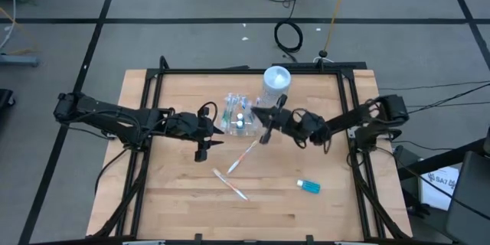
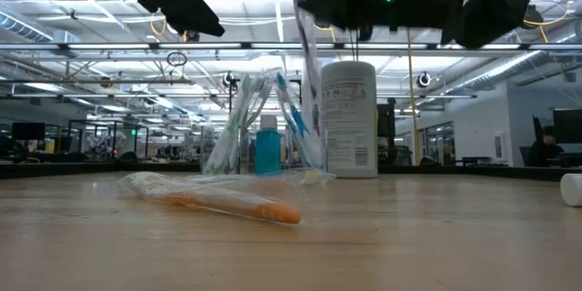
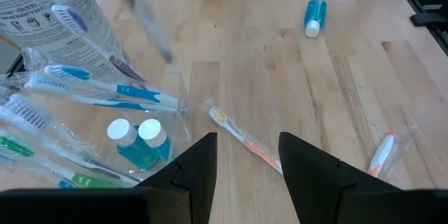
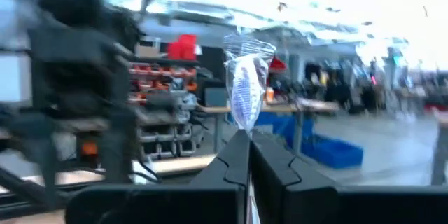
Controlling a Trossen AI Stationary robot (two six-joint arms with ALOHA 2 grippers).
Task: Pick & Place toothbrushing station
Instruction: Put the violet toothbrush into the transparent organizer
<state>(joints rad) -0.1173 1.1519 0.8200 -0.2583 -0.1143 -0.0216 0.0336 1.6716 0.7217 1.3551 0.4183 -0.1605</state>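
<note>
A clear plastic cup (image 1: 239, 117) stands at the table's middle, holding several wrapped toothbrushes (image 3: 105, 91) and two blue tubes (image 3: 136, 140). Two wrapped toothbrushes (image 1: 243, 155) (image 1: 230, 184) and a third blue tube (image 1: 308, 187) lie flat on the table nearer the front. My right gripper (image 4: 250, 155), just right of the cup (image 2: 264, 141), is shut on a wrapped toothbrush (image 4: 245, 87). My left gripper (image 3: 246, 159) hovers open just left of the cup with nothing between its fingers. My right gripper pinches the wrapped toothbrush by its handle (image 4: 244, 134), below the bristle head, between its two shut fingers. The fingers slant upward. The brush stands nearly upright (image 2: 306, 45), head end up beyond the fingertips, lifted clear of the table beside the cup.
A tall white canister (image 1: 276, 80) stands just behind the cup, close to my right gripper. The black frame rails (image 1: 253, 71) run along the table's edges. Bare wood lies at the front left and front right.
</note>
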